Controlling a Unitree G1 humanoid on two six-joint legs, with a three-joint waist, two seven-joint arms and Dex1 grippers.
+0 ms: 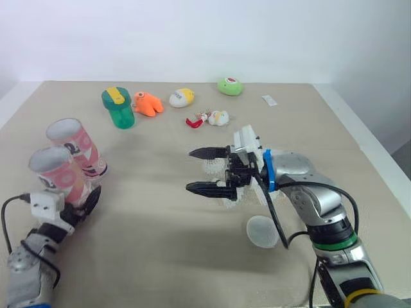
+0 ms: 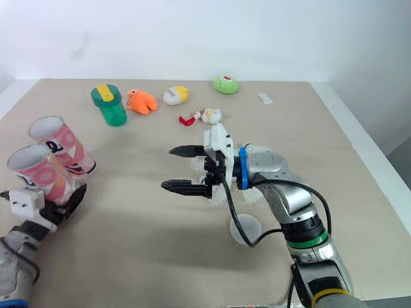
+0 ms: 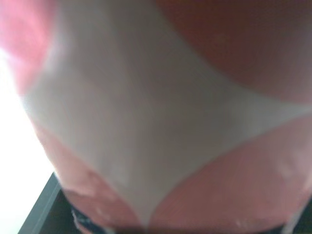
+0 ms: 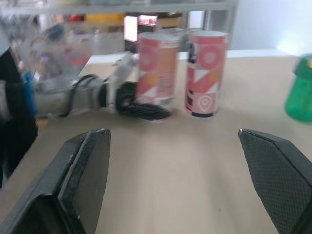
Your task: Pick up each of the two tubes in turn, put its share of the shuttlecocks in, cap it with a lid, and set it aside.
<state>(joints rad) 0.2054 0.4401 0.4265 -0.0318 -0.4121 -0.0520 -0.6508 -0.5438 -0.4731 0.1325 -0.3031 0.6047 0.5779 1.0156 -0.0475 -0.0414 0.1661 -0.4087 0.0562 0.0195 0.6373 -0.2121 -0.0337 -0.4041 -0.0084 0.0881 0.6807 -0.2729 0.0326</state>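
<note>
Left claw (image 1: 82,200) was closed on the near tube (image 1: 56,173) at the left edge of the tabletop (image 1: 160,250) — second tube (image 1: 77,146) just behind. Right claw (image 1: 190,170) gaped wide, empty — above mid-tabletop.

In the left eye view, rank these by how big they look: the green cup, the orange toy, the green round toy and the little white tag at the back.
1. green cup, clearly largest
2. orange toy
3. green round toy, only slightly smaller-looking; it sits farther back, so this is unsure
4. white tag, smallest
</note>
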